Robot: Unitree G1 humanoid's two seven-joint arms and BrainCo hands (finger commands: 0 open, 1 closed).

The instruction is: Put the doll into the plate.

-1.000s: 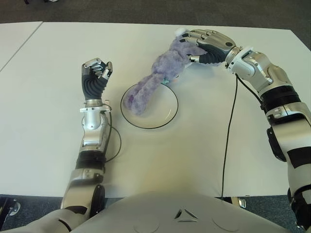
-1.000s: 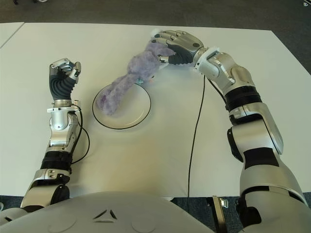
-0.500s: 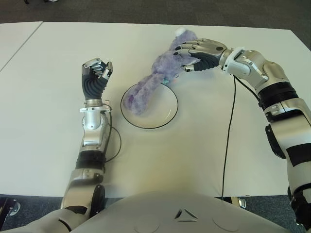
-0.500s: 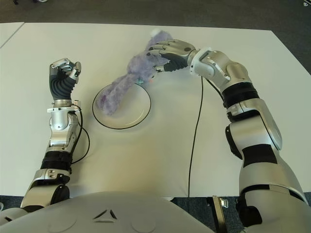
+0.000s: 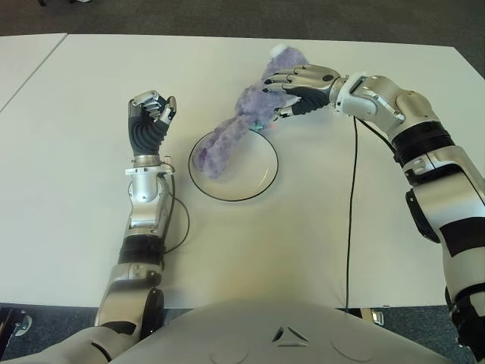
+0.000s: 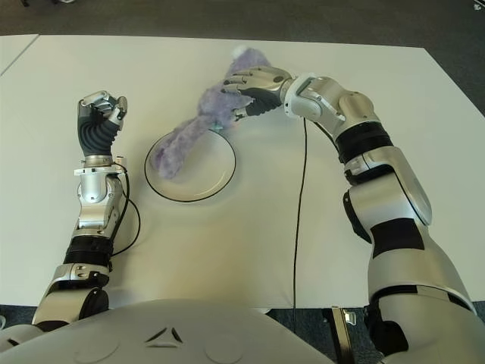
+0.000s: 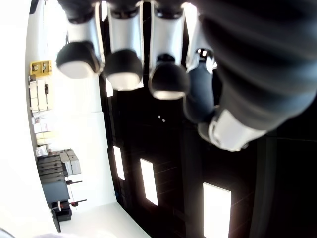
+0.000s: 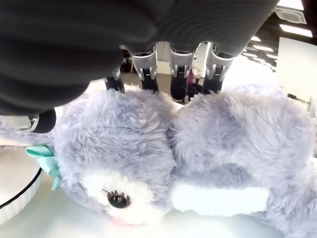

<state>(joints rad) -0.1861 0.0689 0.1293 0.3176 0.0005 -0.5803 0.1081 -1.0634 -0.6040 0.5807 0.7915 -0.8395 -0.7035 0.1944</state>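
Purple plush doll [image 5: 241, 125] looks light and floppy, half draped into the plate [image 5: 261, 180]; my right hand [image 5: 301, 85] lies spread over its head, where I'd grip; left hand [image 5: 149, 117] curled, empty, left of the plate.

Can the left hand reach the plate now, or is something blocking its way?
Probably yes. The left hand, curled and holding nothing, shows just left of the plate, with only bare table between them. The doll covers the plate's left part only, its head under the right hand.

Since 1.0 s ago we see the right hand [image 5: 297, 82] shifted left over the doll's [image 5: 239, 127] head, fingers [image 8: 178, 74] still extended on the fur; forearm swung inward.
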